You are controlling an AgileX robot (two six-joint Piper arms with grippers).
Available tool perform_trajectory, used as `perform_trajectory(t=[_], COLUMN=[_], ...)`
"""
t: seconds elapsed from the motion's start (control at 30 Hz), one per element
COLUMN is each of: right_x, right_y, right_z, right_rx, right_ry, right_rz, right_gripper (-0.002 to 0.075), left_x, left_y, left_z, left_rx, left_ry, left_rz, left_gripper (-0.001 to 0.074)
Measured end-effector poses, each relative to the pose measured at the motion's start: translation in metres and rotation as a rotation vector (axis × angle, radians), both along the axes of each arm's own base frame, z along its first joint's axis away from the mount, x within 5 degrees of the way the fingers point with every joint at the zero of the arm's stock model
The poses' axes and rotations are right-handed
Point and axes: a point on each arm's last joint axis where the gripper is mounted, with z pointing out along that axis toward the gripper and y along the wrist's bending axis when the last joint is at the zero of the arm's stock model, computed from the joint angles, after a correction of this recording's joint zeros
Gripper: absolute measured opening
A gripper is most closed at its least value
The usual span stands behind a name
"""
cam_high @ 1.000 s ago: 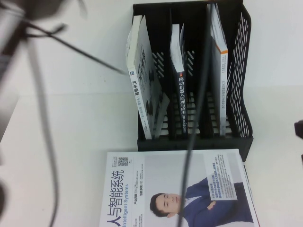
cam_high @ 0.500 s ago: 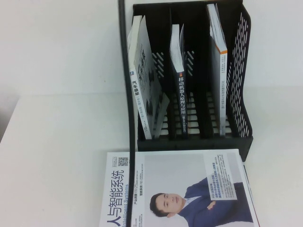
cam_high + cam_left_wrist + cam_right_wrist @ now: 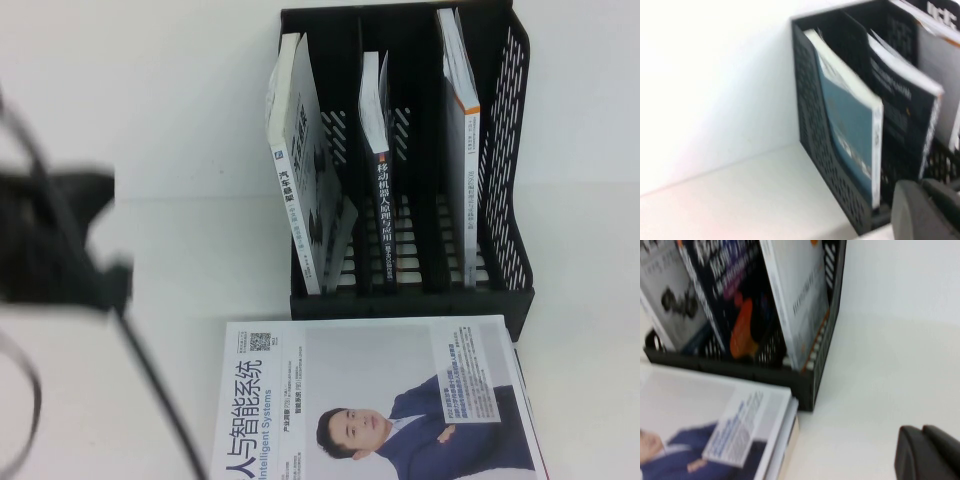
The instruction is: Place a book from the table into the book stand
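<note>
A book with a white cover and a man in a blue suit [image 3: 380,400] lies flat on the table in front of the black book stand [image 3: 510,290]. It also shows in the right wrist view [image 3: 725,430]. The stand's three compartments each hold an upright book: left [image 3: 300,180], middle [image 3: 380,170], right [image 3: 460,150]. My left gripper [image 3: 921,200] is shut and empty, in the air near the stand's [image 3: 815,130] outer left wall; the left arm [image 3: 60,250] is a dark blur at the left. My right gripper [image 3: 922,452] is shut and empty, right of the stand [image 3: 825,355], out of the high view.
White table [image 3: 150,300] runs left of the stand and the flat book. A cable [image 3: 150,390] hangs from the left arm over the table's left front. Bare table [image 3: 880,370] lies right of the stand.
The left arm and its cable have swept from above the stand across to the left side of the table. The right arm's tip has left the right edge of the high view.
</note>
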Motion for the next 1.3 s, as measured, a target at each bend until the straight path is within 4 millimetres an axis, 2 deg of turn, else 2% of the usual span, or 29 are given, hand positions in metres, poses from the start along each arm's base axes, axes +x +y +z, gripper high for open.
perform_trajectory(t=[0.13, 0.23, 0.33, 0.5, 0.7, 0.87, 1.23, 1.3], right_x=[-0.019, -0.030, -0.038, -0.041, -0.041, -0.041, -0.041, -0.041], right_y=[-0.008, -0.014, -0.017, -0.019, -0.019, -0.019, -0.019, -0.019], right_z=[-0.034, -0.054, -0.071, -0.090, -0.094, -0.093, -0.093, -0.093], right_rx=[-0.006, 0.000, -0.002, -0.013, -0.013, -0.011, -0.011, -0.011], right_ry=[0.013, 0.010, 0.014, 0.038, 0.030, 0.026, 0.017, 0.017], right_rz=[0.000, -0.002, -0.004, -0.004, -0.001, 0.000, 0.002, 0.002], right_gripper=[-0.0002, -0.0002, -0.0002, -0.0002, -0.0002, -0.0002, -0.0002, -0.0002], left_x=[-0.013, -0.018, -0.021, -0.020, -0.027, -0.042, -0.079, -0.088], left_y=[0.005, 0.008, 0.009, 0.018, 0.048, 0.075, 0.089, 0.087], left_z=[-0.042, -0.061, -0.068, -0.065, -0.054, -0.045, -0.054, -0.059], left_rx=[-0.009, -0.016, -0.016, -0.038, -0.079, -0.099, -0.087, -0.027], left_ry=[0.029, 0.038, 0.041, 0.008, -0.068, -0.156, -0.254, -0.283], left_rz=[-0.028, -0.043, -0.045, -0.001, 0.173, 0.356, 0.439, 0.406], left_gripper=[0.0001, 0.0001, 0.0001, 0.0001, 0.0001, 0.0001, 0.0001, 0.0001])
